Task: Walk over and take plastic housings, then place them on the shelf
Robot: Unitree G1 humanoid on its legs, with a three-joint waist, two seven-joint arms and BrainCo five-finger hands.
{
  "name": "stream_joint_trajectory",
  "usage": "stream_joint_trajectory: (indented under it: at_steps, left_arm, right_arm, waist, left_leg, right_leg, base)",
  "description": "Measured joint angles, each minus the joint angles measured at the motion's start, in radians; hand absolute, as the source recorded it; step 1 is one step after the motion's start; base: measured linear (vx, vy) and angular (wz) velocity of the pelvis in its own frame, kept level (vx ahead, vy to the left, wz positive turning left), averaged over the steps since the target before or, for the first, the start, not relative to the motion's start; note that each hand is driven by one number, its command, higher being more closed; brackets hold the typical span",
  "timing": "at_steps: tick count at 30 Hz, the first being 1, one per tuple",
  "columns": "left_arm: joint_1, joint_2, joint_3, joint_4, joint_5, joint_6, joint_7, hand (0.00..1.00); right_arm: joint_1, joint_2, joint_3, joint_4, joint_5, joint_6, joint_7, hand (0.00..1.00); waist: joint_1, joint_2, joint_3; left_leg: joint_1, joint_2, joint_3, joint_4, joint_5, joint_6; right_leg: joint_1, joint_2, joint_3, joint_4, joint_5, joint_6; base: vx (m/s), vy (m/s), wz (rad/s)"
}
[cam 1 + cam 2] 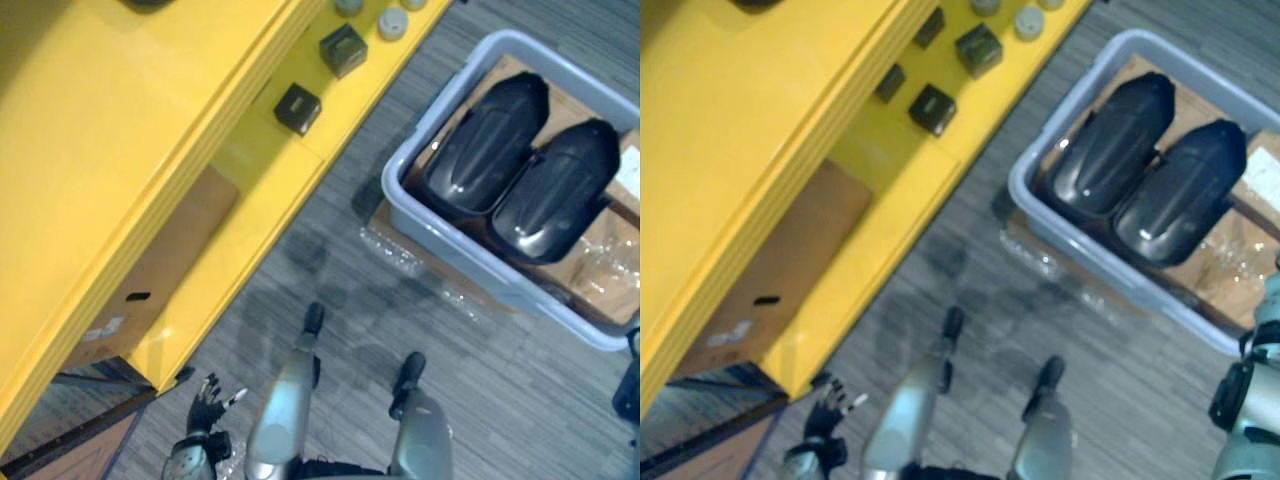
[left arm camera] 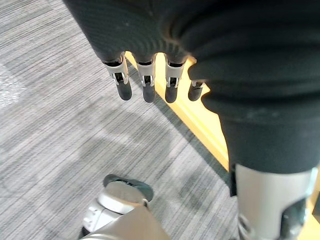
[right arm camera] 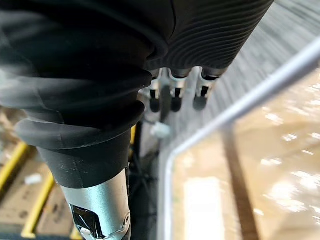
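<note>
two housings (image 1: 487, 143) lie side by side in the bin (image 1: 478, 262) ahead-right, long axes slanting away, nearest the right hand (image 3: 176, 97) at its rim, fingers straight, empty; left hand (image 1: 207, 405) likewise, by the shelf (image 1: 120, 120).

I had a bare strip of grey floor (image 1: 300, 270) between the yellow shelf (image 1: 120, 150) and the grey bin (image 1: 470, 258), with clear film (image 1: 400, 255) lying at the bin's foot. The bin was open on top, its wall ringing two black housings (image 1: 485, 140) that lay side by side, touching. Black boxes (image 1: 297, 108) and grey caps (image 1: 392, 24) took the shelf's lower board farther along; a cardboard box (image 1: 160, 280) stood on the same board, nearer me.
</note>
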Motion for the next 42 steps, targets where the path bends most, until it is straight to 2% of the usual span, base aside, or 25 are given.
stream_joint_trajectory:
  at_steps: [2,8,17,24,26,32,34,42]
  left_arm:
    - [0.000,-0.004,-0.003,0.006,-0.026,-0.017,-0.001,0.00]
    - [-0.008,-0.010,-0.043,0.015,-0.032,-0.032,-0.001,0.00]
    - [-0.007,-0.030,-0.077,0.017,-0.034,-0.057,-0.001,0.00]
    - [-0.007,-0.036,-0.111,0.018,-0.069,-0.060,-0.001,0.00]
    - [-0.007,-0.037,-0.111,0.020,-0.069,-0.061,-0.002,0.00]
    - [-0.007,-0.038,-0.120,0.024,-0.071,-0.065,-0.006,0.00]
    - [-0.007,-0.038,-0.127,0.025,-0.073,-0.068,-0.008,0.00]
    - [-0.007,-0.038,-0.149,0.029,-0.110,-0.090,-0.008,0.00]
  right_arm:
    - [-0.010,0.000,0.018,0.021,-0.022,0.008,0.011,0.00]
    - [-0.035,-0.018,0.044,0.072,-0.049,0.078,0.070,0.00]
    - [-0.085,-0.027,0.108,0.106,-0.102,0.083,0.129,0.00]
    - [-0.142,-0.080,0.151,0.106,-0.144,0.082,0.126,0.00]
    - [-0.146,-0.080,0.183,0.105,-0.147,0.084,0.125,0.00]
    - [-0.191,-0.080,0.224,0.105,-0.184,0.132,0.100,0.00]
    - [-0.193,-0.080,0.233,0.108,-0.190,0.161,0.083,0.00]
    - [-0.198,-0.080,0.234,0.155,-0.222,0.231,0.085,0.00]
  waist:
    - [0.000,0.002,0.000]
    - [0.014,0.014,0.007]
    - [0.028,0.020,0.009]
    - [0.050,0.057,0.027]
    - [0.050,0.059,0.027]
    - [0.060,0.060,0.027]
    - [0.063,0.060,0.027]
    - [0.076,0.070,0.027]
  left_leg:
    - [-0.007,0.001,-0.005,-0.010,0.011,-0.003]
    - [-0.018,0.003,-0.009,-0.033,0.038,0.001]
    - [-0.035,0.002,-0.016,-0.033,0.039,0.000]
    - [-0.032,0.001,-0.025,-0.046,0.051,-0.002]
    - [-0.031,0.002,-0.034,-0.065,0.064,-0.004]
    - [-0.032,0.004,-0.046,-0.082,0.079,-0.010]
    - [-0.032,0.004,-0.046,-0.082,0.079,-0.010]
    - [-0.031,0.005,-0.052,-0.118,0.105,-0.012]
  right_leg:
    - [-0.016,0.001,-0.001,0.011,-0.004,-0.002]
    - [-0.045,0.000,0.000,0.031,-0.007,-0.007]
    - [-0.061,-0.001,-0.003,0.038,-0.009,-0.011]
    - [-0.065,-0.002,-0.012,0.053,-0.018,-0.019]
    - [-0.068,-0.002,-0.025,0.055,-0.019,-0.021]
    - [-0.081,-0.003,-0.030,0.072,-0.026,-0.026]
    - [-0.081,-0.003,-0.030,0.074,-0.027,-0.027]
    - [-0.098,-0.004,-0.032,0.086,-0.029,-0.029]
  base:
    - [-0.07,-0.015,0.05]
    - [-0.02,-0.008,0.02]
    - [0.00,-0.004,0.01]
    - [-0.02,-0.009,0.02]
    - [-0.03,-0.027,0.13]
    - [-0.02,-0.025,0.04]
    - [-0.03,-0.023,0.00]
    - [-0.04,-0.023,0.02]
